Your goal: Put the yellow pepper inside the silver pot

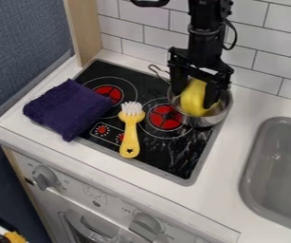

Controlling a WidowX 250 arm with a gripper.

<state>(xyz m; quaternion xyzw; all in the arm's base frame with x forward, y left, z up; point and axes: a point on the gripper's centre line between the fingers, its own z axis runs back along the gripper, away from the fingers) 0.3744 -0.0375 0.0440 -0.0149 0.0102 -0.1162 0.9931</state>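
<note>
The black gripper (197, 96) hangs over the back right of the stove, its fingers on either side of the yellow pepper (194, 98) and shut on it. The silver pot (205, 120) stands beneath on the right of the cooktop, its wire handle toward the back left. The pepper's lower end overlaps the pot's opening and appears to be within its rim; whether it touches the pot's bottom I cannot tell.
A yellow brush (130, 135) with white bristles lies mid-cooktop (182, 163). The folded purple cloth (68, 108) covers the stove's left edge. A grey sink (280, 166) is at the right, and a tiled wall (149, 37) rises behind.
</note>
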